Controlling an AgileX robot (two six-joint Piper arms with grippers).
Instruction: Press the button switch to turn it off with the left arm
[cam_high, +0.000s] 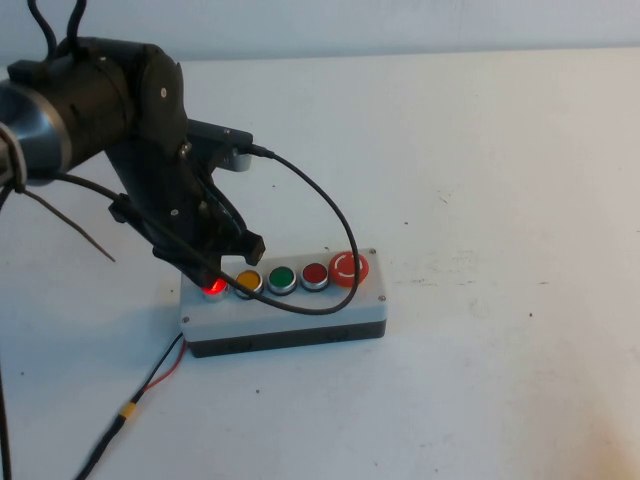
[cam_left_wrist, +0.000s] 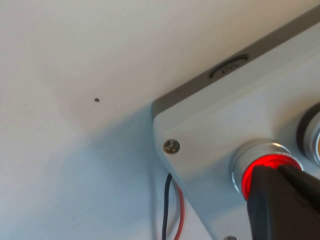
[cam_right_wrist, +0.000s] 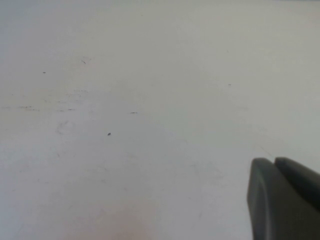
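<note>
Button switch (cam_high: 214, 288): small round push button, glowing red lens in a polished silver ring, seated at the 9 o'clock end of the row on the grey box (cam_high: 285, 312). Box: matte light-grey lid with rounded corners and screw heads, darker base, lying on the white tabletop (cam_high: 480, 180) toward 6 o'clock of the high view.

Row, from the switch toward 3 o'clock: yellow button (cam_high: 247, 281), green button (cam_high: 281, 277), darker red button (cam_high: 314, 273), large red mushroom button (cam_high: 349, 268) with white arrows.

Left arm (cam_high: 110, 110): bulky black casing, rounded joints, reaching in from 10 o'clock. A thin black cable (cam_high: 320, 205) loops from it over the box lid. Left hand (cam_high: 213, 272): black, matte fingers pressed together, tip resting on the lit switch.

Red and black wires (cam_high: 160, 370) leave the box's 9 o'clock end; a yellow tag sits on the lead.

Left wrist view only: fingertip (cam_left_wrist: 280, 200) covering part of the switch (cam_left_wrist: 262, 165), a corner screw (cam_left_wrist: 171, 146), a moulded slot in the dark base.

Right wrist view only: right hand (cam_right_wrist: 285, 197), dark fingers closed side by side, over bare speckled tabletop; absent from the high view.
</note>
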